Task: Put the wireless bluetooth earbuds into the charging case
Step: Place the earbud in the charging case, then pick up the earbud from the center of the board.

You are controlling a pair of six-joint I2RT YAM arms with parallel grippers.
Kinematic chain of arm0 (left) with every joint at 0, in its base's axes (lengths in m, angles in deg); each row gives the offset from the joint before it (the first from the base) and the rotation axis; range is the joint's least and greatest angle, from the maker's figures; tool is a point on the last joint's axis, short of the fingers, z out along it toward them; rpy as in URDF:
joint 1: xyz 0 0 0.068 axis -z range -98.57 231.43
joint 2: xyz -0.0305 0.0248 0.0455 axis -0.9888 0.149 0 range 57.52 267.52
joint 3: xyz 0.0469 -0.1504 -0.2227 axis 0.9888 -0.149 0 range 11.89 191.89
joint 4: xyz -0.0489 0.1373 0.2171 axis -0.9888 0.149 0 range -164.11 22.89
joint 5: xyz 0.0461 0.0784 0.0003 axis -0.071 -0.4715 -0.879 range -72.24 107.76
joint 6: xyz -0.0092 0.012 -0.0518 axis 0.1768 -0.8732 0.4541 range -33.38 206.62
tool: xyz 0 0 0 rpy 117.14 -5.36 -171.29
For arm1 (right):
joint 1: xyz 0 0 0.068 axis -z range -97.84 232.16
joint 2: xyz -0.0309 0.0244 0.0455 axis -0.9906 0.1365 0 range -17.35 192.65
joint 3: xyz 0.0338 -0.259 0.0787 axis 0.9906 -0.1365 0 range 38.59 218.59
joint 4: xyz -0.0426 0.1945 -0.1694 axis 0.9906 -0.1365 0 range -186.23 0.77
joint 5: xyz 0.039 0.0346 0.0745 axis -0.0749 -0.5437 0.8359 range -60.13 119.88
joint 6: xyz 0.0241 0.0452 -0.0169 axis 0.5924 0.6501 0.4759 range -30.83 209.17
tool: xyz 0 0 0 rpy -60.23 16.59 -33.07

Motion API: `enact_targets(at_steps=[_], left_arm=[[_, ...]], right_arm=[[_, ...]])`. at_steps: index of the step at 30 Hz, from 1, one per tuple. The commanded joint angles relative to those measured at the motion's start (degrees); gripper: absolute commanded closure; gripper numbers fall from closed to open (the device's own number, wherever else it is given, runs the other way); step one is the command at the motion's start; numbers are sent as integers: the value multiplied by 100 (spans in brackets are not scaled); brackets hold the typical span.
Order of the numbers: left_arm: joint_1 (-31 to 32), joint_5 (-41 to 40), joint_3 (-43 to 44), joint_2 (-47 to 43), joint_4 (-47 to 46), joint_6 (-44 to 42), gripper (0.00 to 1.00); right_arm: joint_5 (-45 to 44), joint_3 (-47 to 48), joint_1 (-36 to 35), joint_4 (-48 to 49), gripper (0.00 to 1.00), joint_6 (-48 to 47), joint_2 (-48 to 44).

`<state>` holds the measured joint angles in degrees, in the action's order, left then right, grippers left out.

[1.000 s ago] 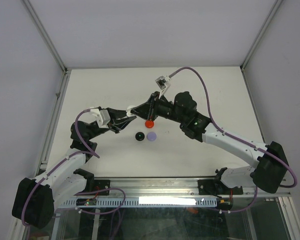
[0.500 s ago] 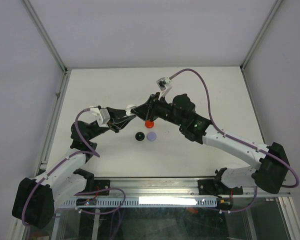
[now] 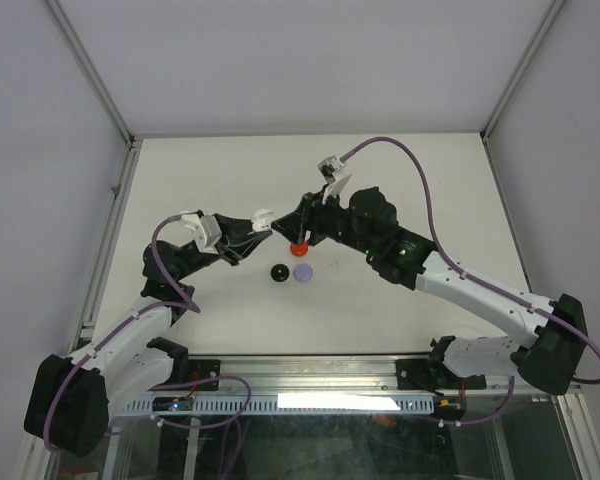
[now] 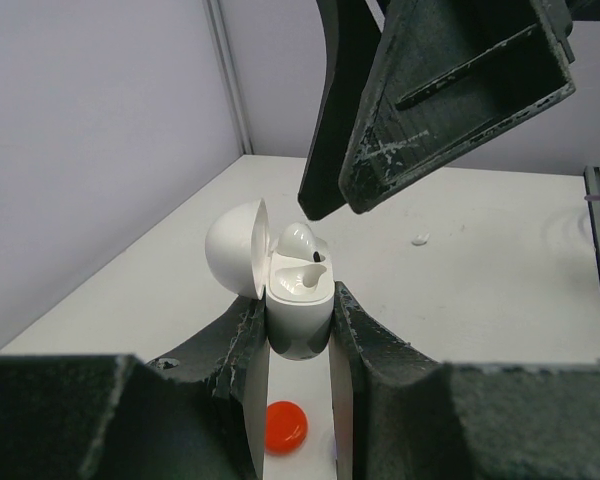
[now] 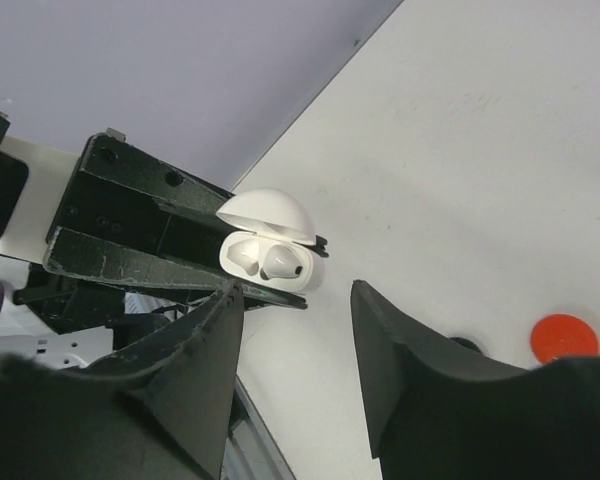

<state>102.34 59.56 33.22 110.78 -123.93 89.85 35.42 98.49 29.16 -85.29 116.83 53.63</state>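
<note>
Above the table's (image 3: 410,170) middle, left gripper (image 4: 298,312) clamps the open case (image 4: 298,330), only one earbud seemingly seated; right gripper (image 5: 298,296), fingers apart, should withdraw.

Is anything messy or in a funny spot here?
Only one thing: a tiny white speck lies alone on the table, apart from the red disc. It is too small to identify. The white charging case sits upright in the left end effector, lid open.
</note>
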Motion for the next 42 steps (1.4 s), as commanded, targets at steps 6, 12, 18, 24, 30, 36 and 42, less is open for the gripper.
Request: enact_targets(at_steps=[6, 12, 18, 24, 30, 36, 42], left_arm=[[-23, -351, 197, 22, 131, 82, 98], [-20, -672, 284, 3, 326, 309, 98], [-23, -825, 361, -40, 549, 319, 98], [-20, -832, 386, -61, 619, 320, 99], [-20, -823, 382, -76, 628, 320, 99], [-25, -819, 396, -81, 649, 335, 99], [-23, -783, 400, -96, 649, 355, 99]], right_arm=[[-1277, 644, 79, -1855, 43, -846, -504], [-1883, 198, 372, -2769, 39, -451, -798], [-2048, -251, 1109, -3692, 36, -26, -805], [-2266, -852, 1908, -3899, 33, 29, -858], [-2277, -1383, 2677, -3523, 30, 17, -845], [-1708, -1764, 3668, -2964, 27, 28, -692], [-1667, -1885, 4512, -2601, 26, -145, -509]])
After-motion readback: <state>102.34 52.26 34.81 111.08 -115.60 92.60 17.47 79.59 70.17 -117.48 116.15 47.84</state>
